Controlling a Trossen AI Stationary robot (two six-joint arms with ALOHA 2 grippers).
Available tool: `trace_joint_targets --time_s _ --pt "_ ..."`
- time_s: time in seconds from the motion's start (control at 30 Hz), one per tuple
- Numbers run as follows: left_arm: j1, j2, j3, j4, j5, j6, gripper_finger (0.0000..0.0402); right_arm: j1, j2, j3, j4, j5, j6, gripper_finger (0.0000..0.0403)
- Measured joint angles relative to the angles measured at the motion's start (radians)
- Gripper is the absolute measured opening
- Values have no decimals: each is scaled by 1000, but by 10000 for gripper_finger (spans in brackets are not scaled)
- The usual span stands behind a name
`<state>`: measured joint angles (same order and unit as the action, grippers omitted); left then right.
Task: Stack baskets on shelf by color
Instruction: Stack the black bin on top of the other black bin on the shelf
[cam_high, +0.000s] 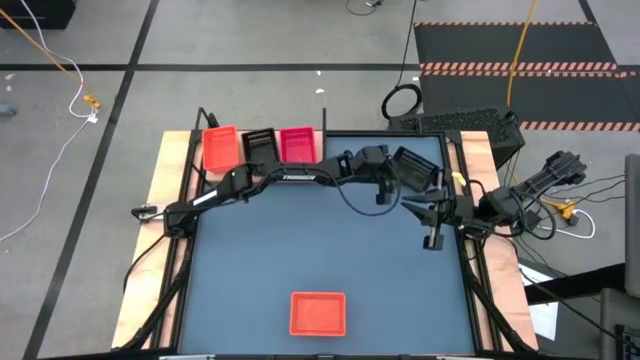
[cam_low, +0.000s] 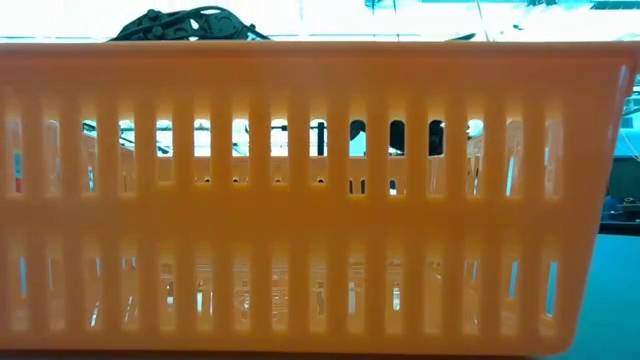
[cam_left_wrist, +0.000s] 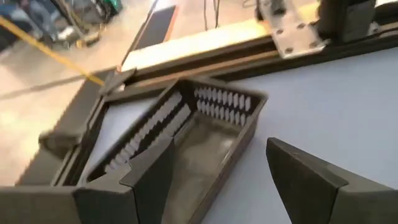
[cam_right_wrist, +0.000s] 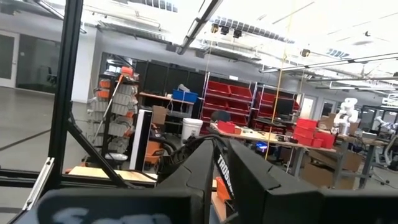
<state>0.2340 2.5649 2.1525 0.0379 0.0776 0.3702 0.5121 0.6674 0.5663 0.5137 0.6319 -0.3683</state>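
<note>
While its fingers spread wide, the left gripper (cam_high: 383, 192) hovers upper centre-right beside the black slotted plastic basket (cam_high: 416, 168), holding nothing.

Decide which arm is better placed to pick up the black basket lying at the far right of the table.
Left. Its hand is open, one finger inside the black basket, the other outside its wall. The right hand sits farther along the right edge, turned away toward the room.
</note>
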Motion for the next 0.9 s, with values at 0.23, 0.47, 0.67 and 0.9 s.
trace_joint_targets --time_s 0.23,0.47,0.67,0.9 --pt "41 4 0 -70 -8 -124 255 0 1 0 22 0 -11 45" --pt "42 19 1 -55 -2 -132 255 0 0 0 36 0 -36 45" --pt "34 55 0 -41 -2 -99 255 0 0 0 36 0 -61 45" --pt "25 62 0 -32 0 -77 255 0 0 0 37 0 -78 45"
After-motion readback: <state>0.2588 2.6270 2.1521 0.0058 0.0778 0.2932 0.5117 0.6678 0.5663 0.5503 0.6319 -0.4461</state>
